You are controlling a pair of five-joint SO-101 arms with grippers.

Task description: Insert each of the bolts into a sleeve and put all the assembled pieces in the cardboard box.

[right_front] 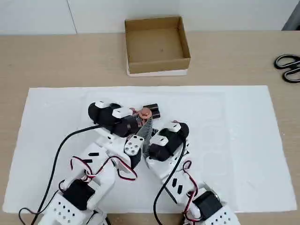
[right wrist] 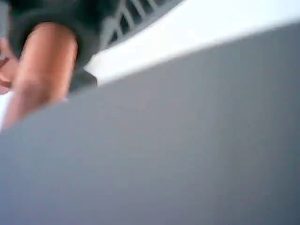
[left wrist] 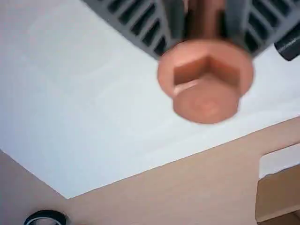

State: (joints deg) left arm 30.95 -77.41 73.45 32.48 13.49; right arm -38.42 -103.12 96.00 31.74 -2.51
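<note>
A copper bolt [left wrist: 206,82] with a hex head sits in my left gripper [left wrist: 204,18], which is shut on its shank between ribbed grey fingers [left wrist: 136,21]. From above, that bolt [right_front: 144,113] is over the white mat's middle, with my left gripper [right_front: 139,117] coming in from the left. A black sleeve [right_front: 152,110] lies just beyond the bolt, touching or nearly touching it; its end [left wrist: 288,44] is also visible. My right gripper [right_front: 148,127] sits right below the bolt. The bolt's shank [right wrist: 44,70] looms close in the right wrist view. The open cardboard box [right_front: 157,44] stands at the back.
A white mat [right_front: 234,140] covers most of the wooden table [right_front: 234,56]. Black scissors [right_front: 288,67] lie at the far right edge. The two arms crowd together at the mat's middle, with cables [right_front: 61,150] trailing to the front.
</note>
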